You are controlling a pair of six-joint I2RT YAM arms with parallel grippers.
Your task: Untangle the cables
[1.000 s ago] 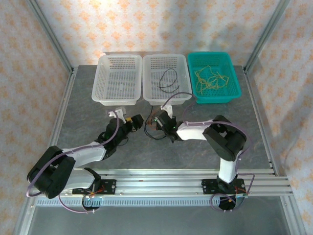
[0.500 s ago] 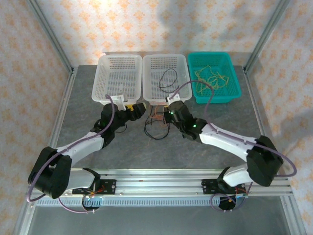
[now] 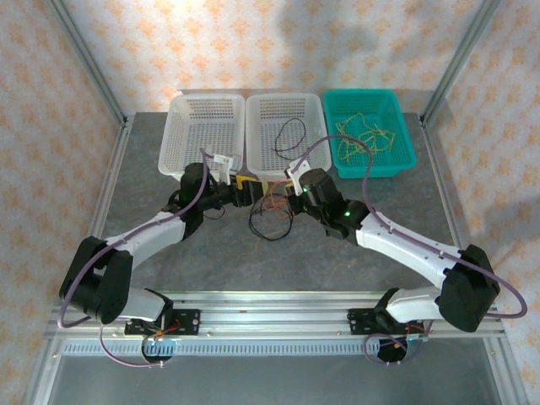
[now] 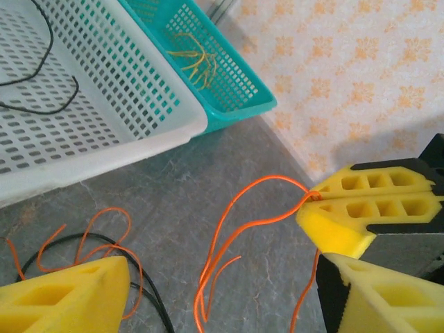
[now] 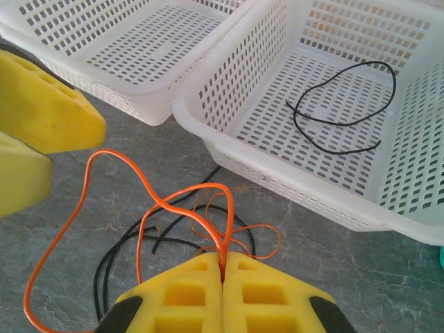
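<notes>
Right jaws pinch the orange cable — thin, light, springy, likely slippery. Left jaws gape wide; best hold is probably the loop between them, off the black cable.

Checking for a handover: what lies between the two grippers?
In the right wrist view, an orange cable loops from the shut right gripper toward the left gripper, above a black cable.

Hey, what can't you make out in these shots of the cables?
Right wrist view: the stretch of orange cable inside the shut right gripper; the fingers hide it.
Left wrist view: the table's black cable runs behind a finger of the left gripper; orange strands run off the bottom edge.
Top view: the number of yellow cables in the teal basket; too thin.
</notes>
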